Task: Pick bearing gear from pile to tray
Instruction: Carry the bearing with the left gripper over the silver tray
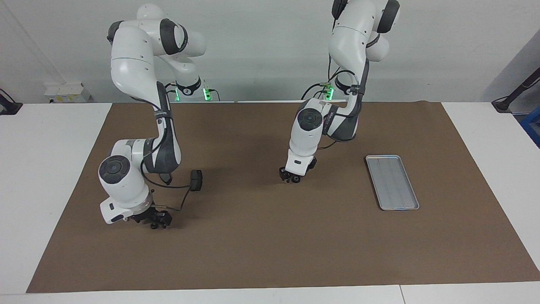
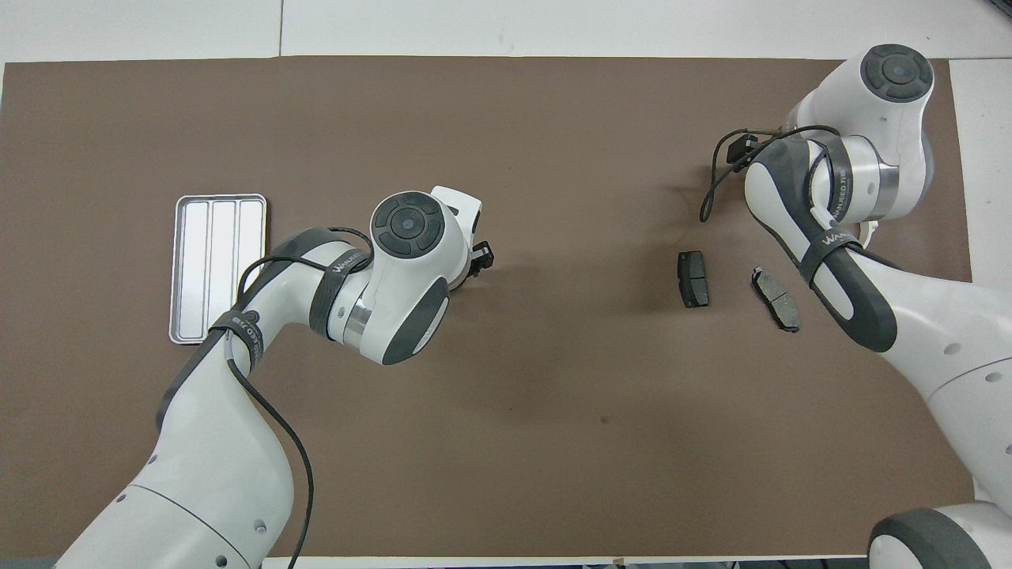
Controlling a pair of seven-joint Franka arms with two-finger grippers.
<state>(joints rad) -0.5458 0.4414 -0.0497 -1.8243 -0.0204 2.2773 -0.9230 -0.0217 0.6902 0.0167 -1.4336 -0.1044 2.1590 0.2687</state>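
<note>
Brown mat (image 1: 261,245), one tray (image 1: 392,182), two brake pads (image 2: 693,278), left gripper (image 1: 292,179) and right gripper (image 1: 155,221) fingers unclear.

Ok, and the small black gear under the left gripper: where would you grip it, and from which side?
Probably across its outer rim, from straight above. The gear is small, round and lies flat on the brown mat, so no side offers a better hold; the left gripper is low over it.

You've got a white table (image 1: 42,169) w/ a brown mat (image 1: 270,245) over it. On the mat: tray (image 1: 392,182), two brake pads (image 2: 693,278) (image 2: 775,298), prob. small black gears (image 1: 296,179) under both grippers.
</note>
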